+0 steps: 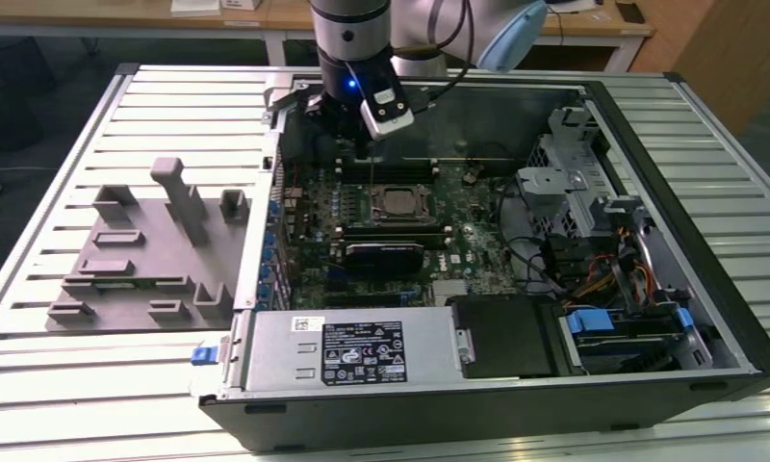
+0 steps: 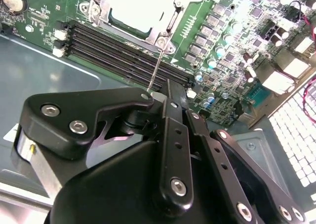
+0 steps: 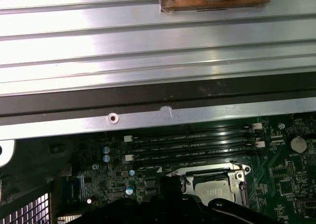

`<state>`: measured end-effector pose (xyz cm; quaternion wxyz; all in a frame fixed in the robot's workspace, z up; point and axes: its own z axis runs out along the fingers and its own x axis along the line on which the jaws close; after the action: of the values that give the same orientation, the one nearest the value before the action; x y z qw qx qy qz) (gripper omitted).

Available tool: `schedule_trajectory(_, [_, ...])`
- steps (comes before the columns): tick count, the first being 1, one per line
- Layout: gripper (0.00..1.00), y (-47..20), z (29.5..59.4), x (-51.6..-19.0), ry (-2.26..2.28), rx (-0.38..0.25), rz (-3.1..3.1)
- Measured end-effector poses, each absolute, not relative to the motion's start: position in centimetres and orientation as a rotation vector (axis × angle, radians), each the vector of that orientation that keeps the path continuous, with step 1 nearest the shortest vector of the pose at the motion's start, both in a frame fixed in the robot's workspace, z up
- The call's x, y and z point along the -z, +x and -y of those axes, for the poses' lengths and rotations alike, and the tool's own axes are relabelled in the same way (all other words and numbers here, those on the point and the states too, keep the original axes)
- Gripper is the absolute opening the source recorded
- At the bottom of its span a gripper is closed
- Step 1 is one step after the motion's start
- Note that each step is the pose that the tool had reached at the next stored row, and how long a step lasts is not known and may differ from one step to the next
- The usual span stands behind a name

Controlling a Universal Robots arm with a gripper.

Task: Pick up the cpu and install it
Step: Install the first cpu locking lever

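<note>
At the exterior view's left, a grey tray [image 1: 128,255] is seen on the slatted table [image 1: 51,385], just beside the open computer case [image 1: 488,419]. Further right, the gripper [image 1: 362,137] is held above the green board [image 1: 475,241], near the back of the case. It is closed. In the second wrist view, a thin metal rod [image 2: 157,68] is seen going up from a corner of the socket [image 2: 173,21] to the gripper's tip.

Just past the gripper, the cpu [image 1: 397,201] is found lying in the socket, inside its frame and next to the long memory slots [image 2: 123,51].

The cpu is judged to be light, thin and stiff. Its shiny top is likely slippery and its underside is likely easy to hurt, so it is best taken by its edges.

The cpu is laid flat with its metal top facing up. It is square, so no long side can be picked out. Its edges are lined up with the socket frame.
</note>
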<state>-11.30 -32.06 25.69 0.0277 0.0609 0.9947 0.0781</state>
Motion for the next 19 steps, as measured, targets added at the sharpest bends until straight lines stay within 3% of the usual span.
schedule_trajectory(19, [0.11, -10.33, 32.05, -25.5, 0.188, -0.241, -3.072])
